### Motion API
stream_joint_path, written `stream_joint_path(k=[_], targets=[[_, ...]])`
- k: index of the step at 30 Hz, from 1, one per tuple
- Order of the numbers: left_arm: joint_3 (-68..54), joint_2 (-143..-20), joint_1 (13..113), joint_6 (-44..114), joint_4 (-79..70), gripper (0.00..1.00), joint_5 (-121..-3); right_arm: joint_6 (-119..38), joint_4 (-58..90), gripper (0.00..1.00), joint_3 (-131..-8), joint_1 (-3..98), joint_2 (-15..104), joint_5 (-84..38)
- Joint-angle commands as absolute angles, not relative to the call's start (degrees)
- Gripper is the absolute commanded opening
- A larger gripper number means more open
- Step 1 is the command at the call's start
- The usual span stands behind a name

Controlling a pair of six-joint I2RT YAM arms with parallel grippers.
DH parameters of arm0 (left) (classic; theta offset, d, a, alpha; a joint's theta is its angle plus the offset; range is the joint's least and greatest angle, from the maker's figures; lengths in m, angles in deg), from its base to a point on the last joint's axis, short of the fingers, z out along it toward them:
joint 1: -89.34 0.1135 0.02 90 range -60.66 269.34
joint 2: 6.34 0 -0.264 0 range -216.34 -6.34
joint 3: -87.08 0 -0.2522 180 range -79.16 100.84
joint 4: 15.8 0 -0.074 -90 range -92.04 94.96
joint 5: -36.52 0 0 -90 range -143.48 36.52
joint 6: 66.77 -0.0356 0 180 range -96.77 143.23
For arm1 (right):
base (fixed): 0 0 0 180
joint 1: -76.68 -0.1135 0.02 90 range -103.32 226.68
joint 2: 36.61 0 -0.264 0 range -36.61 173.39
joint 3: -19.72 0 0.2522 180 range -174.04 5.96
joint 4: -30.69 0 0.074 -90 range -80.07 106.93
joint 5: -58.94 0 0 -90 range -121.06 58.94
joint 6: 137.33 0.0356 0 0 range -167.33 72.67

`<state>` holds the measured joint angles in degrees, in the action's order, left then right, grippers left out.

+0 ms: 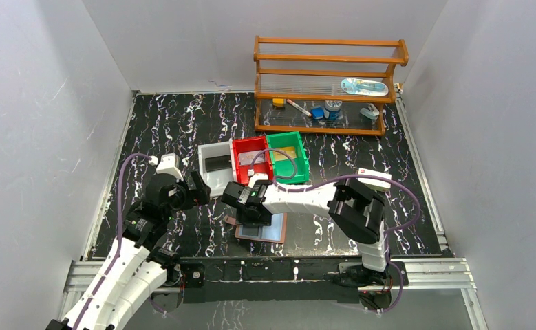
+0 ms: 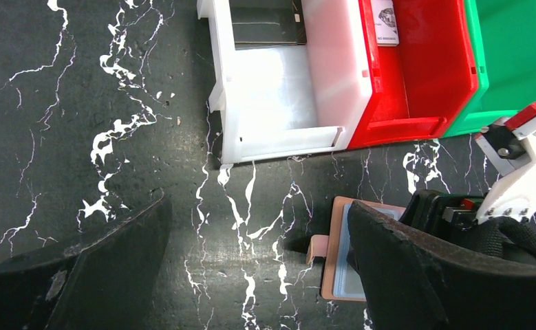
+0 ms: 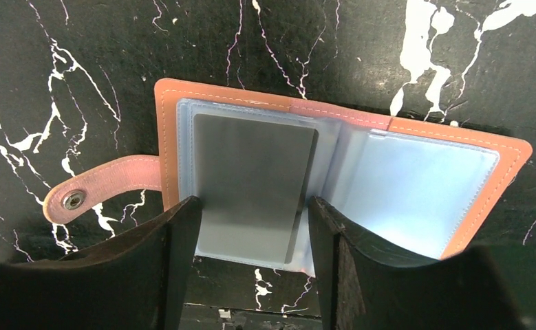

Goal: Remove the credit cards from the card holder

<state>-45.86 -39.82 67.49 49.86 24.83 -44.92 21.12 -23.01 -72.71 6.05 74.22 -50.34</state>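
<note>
Open card holder (image 3: 340,172) lies flat on the table (image 3: 58,62), inside up, near the front edge and directly under the right gripper (image 3: 254,258). Holder's long axis runs L–R across the right wrist view, with the strap tab (image 3: 100,189) sticking out at the left end. L pocket holds a dark grey card (image 3: 254,179); R pocket (image 3: 430,192) looks pale and prob. empty, though glare makes that uncertain. Card's long axis points along the gripper's reach, so the right fingers (image 3: 175,268) flank its two long edges w/ jaws parted to approx. card width. Whether the tips press on the card or hover above it can't be told. Which pocket edge is the open one is also unclear, and the card's near end is partly lost between the fingers. Left gripper (image 2: 251,282) is spread wide and holds nothing; it sits just left of the holder, farther off than the right. In the left wrist view only the tab and the left end of the holder show, the rest being hidden by that gripper's own finger (image 2: 444,275) and the right gripper. Judgement: right arm is placed to work the card.
</note>
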Motion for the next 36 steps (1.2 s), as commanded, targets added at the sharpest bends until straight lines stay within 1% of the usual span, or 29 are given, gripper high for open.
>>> stream_joint_path(k=[1,5,8,11,12,16,18,21,23,29,36], targets=[[-46.25,-39.72,67.7,49.36,23.62,0.98,-45.97,20.53,-24.37,0.65,-74.56,6.02,75.9,-50.69],[-46.43,-40.03,67.71,49.33,23.36,0.98,-46.2,20.74,-25.49,0.61,-74.63,6.04,76.13,-51.08],[-46.25,-40.5,67.72,48.98,23.36,0.97,-47.12,20.79,-24.45,0.56,-73.61,6.07,75.15,-50.97],[-46.37,-40.86,67.72,48.58,22.92,0.96,-49.02,20.7,-20.97,0.47,-71.12,6.53,73.82,-49.45],[-46.54,-41.02,67.72,48.41,22.62,0.95,-49.94,20.7,-19.99,0.46,-70.12,6.73,73.38,-48.87],[-46.45,-41.82,67.72,48.28,22.48,0.94,-51.27,21.25,-20.26,0.45,-69.04,7.16,72.25,-48.93],[-46.31,-42.01,67.72,48.24,22.42,0.94,-51.28,21.24,-21.3,0.49,-69.66,7.17,71.58,-49.8],[-46.21,-41.91,67.71,48.19,22.48,0.94,-51.25,20.44,-22.89,0.63,-71.71,7.04,70.26,-51.66],[-46.28,-41.58,67.72,48.07,22.46,0.94,-50.95,19.6,-23.6,0.7,-73.15,6.76,69.73,-52.64],[-46.34,-39.46,67.72,47.3,22.75,0.96,-48.68,19.25,-25.83,0.75,-77.35,6.25,71.92,-54.18],[-46.69,-38.24,67.69,47.52,22.74,0.96,-47.12,20.53,-29.94,0.77,-80.07,6.2,77.25,-54.44]])
